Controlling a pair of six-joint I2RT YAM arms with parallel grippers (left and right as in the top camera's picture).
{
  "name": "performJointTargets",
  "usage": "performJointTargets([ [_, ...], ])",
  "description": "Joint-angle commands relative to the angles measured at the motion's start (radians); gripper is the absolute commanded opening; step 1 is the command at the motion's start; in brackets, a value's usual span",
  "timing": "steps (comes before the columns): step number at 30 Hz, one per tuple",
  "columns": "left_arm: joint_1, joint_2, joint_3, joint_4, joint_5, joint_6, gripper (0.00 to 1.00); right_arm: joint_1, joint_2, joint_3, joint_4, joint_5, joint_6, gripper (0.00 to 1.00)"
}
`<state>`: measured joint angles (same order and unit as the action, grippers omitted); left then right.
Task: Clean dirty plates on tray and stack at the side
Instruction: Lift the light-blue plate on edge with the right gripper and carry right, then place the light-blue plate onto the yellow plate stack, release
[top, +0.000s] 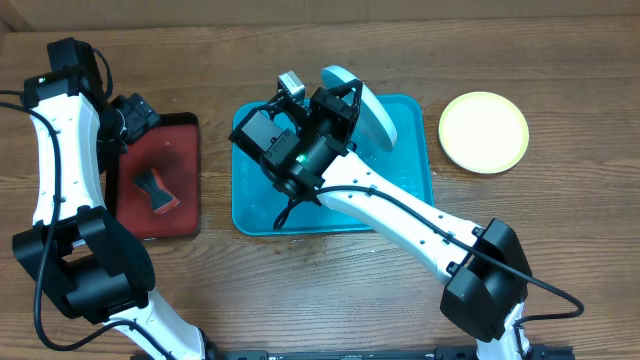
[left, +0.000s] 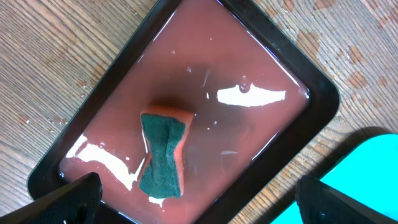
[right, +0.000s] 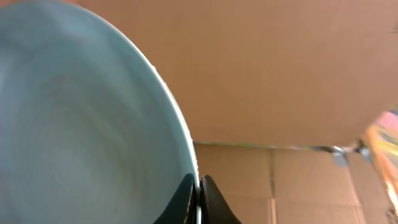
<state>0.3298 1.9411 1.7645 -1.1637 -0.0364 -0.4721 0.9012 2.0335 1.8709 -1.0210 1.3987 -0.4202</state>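
Mint plate tilted; rim pinched in right gripper.

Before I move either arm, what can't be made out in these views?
- Overhead: the right arm covers much of the large teal-blue plastic tray; whether another plate lies beneath cannot be told.
- Right wrist: the round pale mint plastic plate, pinched in the right fingers, is blurred and cut off by the left edge; smears unreadable.
- Left wrist: the left fingers are cut off by the bottom edge.
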Motion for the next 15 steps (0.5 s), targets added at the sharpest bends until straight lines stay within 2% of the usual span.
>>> performJointTargets([
  [1, 0.003, -0.012, 0.016, -0.002, 0.011, -0.003, 1.0, -0.04, -0.044, 0.029, -0.007, -0.251, 0.066, 0.04],
  [6, 0.003, -0.012, 0.016, -0.002, 0.011, -0.003, 1.0, -0.245, -0.043, 0.026, 0.002, -0.886, 0.137, 0.04],
  [11, 0.003, -0.012, 0.016, -0.002, 0.011, -0.003, 1.0, -0.491, -0.044, 0.027, 0.001, -1.107, 0.376, 0.04],
  [15, 0.003, -0.012, 0.016, -0.002, 0.011, -0.003, 1.0, -0.697, -0.044, 0.027, -0.035, -1.294, 0.429, 0.04],
])
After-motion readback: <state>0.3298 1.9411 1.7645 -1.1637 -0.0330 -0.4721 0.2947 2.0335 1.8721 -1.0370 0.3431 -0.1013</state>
